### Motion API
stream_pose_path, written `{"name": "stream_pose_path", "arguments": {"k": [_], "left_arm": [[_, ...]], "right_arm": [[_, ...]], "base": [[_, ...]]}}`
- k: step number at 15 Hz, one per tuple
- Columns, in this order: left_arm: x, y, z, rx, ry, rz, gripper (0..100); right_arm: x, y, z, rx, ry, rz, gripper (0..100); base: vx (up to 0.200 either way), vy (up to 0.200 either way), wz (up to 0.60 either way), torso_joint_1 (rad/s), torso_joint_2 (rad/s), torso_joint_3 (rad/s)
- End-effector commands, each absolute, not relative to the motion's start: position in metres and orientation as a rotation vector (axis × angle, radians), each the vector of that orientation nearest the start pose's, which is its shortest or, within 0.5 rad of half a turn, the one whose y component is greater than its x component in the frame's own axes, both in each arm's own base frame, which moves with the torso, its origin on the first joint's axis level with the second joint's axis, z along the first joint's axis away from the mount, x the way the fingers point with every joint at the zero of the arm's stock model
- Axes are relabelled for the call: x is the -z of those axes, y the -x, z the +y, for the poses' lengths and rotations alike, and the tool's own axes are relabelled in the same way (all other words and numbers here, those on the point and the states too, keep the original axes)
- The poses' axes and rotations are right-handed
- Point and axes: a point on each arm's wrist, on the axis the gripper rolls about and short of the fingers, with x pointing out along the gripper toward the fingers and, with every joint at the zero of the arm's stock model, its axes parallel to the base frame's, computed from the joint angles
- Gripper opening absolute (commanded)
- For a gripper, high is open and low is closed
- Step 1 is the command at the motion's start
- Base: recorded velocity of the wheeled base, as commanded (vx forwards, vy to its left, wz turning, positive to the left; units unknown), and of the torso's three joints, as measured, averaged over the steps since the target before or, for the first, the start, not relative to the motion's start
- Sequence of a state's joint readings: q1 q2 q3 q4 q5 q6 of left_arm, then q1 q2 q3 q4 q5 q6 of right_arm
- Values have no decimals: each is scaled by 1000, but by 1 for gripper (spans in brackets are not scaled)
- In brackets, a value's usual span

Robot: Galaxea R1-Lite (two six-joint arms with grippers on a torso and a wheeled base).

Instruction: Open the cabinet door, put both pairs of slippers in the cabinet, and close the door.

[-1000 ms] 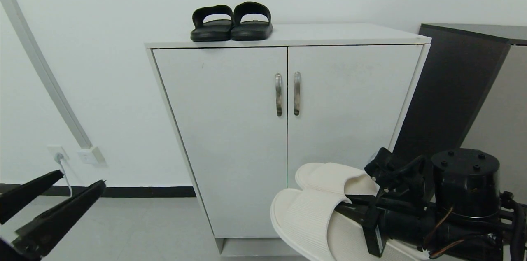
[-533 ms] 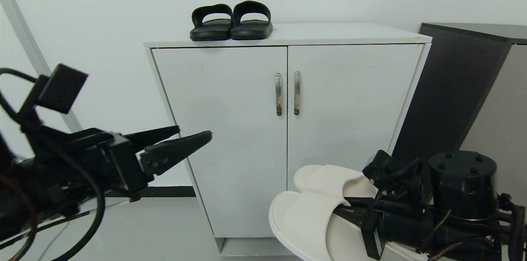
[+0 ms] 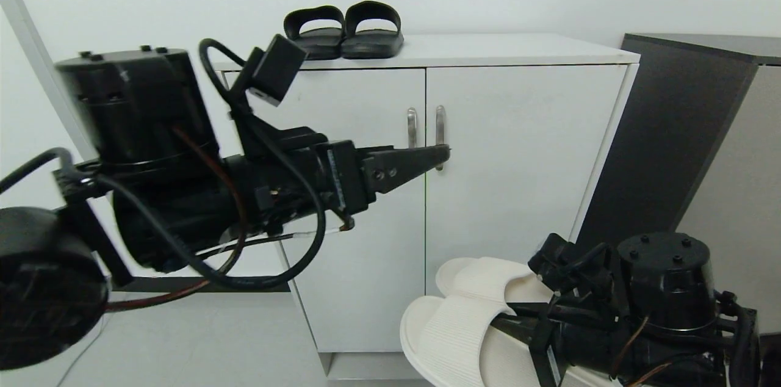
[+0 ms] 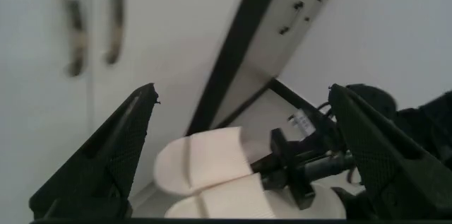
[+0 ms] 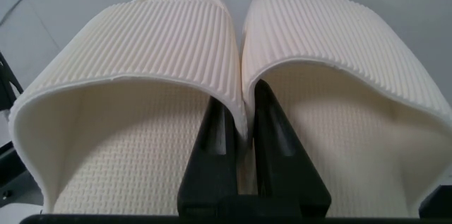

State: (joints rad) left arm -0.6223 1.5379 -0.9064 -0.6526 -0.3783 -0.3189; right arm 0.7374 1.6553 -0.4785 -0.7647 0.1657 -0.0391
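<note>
Now, L gripper (image 3: pixel 434 157) has its fingers wide apart (L wrist view shows it well). The tips are still well short of the two handles of the cabinet (image 3: pixel 518 46), in the head view approx. at the lower half of the R handle (image 3: pixel 440 124). Both doors are shut.

Risk 1: L handle (image 3: pixel 412 121) and R handle stand just beside each other. The open fingers can take both at once, or close on the gap btw. them, and then the wrong door comes, or none.

Risk 2: R gripper (image 5: pixel 244 136) is clamped on the white slippers (image 3: pixel 464 307), one finger inside each, inner walls pressed together. It hangs low just in front of the R door (image 3: pixel 518 191). If this door swings out, it prob. hits the slippers or the arm.

Risk 3: the black slippers (image 3: pixel 343 33) lie on the cabinet top near the front edge, above the L door (image 3: pixel 366 265). A hard pull may shake them down.

Pose: L arm is stretched from the robot's left across the L door, gripper approx. level, pointing to the right of the handles. R arm is low on the right, slipper toes away from the gripper.
</note>
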Motion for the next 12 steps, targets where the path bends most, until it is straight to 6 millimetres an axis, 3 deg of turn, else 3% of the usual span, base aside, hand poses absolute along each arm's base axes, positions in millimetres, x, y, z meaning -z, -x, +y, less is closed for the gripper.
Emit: {"name": "stream_pose_path", "arguments": {"k": [1,3,7,12], "left_arm": [[-250,-252,-194,1045,337,200,100],[-252,-265,-204,1086,375,217,100],[-252,-270,-212,1103,373,230,100],[-248,-292,-226,1005,373,201,100]], "right_arm": [[-123,-188,176,-900,159,401,0],[-121,-188,176,-901,162,410,0],[-122,-189,177,-900,162,403,0],[-121,-189,177,-899,163,398,0]], "base": [[0,0,0,0,0,0],[0,0,0,0,0,0],[0,0,0,0,0,0],[0,0,0,0,0,0]]}}
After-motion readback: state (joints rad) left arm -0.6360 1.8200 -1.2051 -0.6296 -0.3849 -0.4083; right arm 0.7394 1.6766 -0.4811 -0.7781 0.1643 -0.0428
